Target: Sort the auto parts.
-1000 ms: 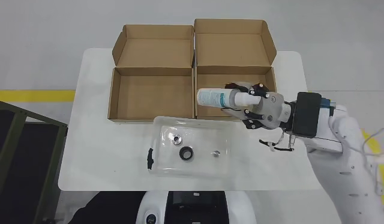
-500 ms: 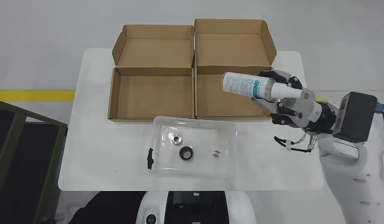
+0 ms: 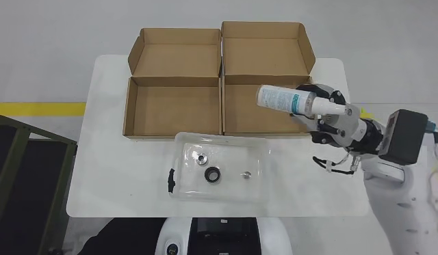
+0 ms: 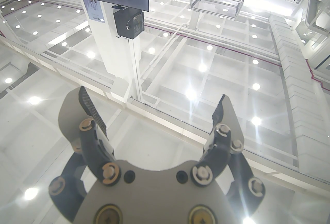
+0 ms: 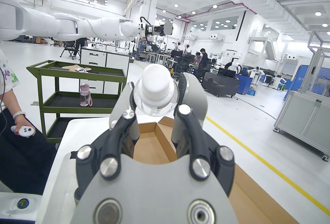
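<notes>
A white bottle (image 3: pixel 284 99) with a teal label lies nearly level in the air, held at its neck by my right gripper (image 3: pixel 313 102), which is shut on it. The bottle hangs over the right-hand part of the right cardboard box (image 3: pixel 250 117). Seen from the right wrist, the bottle's white cap (image 5: pixel 156 85) faces the camera between the fingers (image 5: pixel 192 96). My left gripper (image 4: pixel 152 96) is open, holds nothing and points up at the ceiling. A clear tray (image 3: pixel 220 139) near the table's front holds a metal ring (image 3: pixel 199 158), a black bearing (image 3: pixel 214 176) and a small bolt (image 3: pixel 246 175).
A second open cardboard box (image 3: pixel 171 110) stands left of the first, both with lids folded back. A black clip (image 3: pixel 171 180) lies at the tray's left end. A green cart (image 5: pixel 74 85) stands beyond the table's left side.
The right arm carried the bottle to the right, from above the left part of the right box to above its right part, then nudged it slightly further right. The tray's parts stayed put.
</notes>
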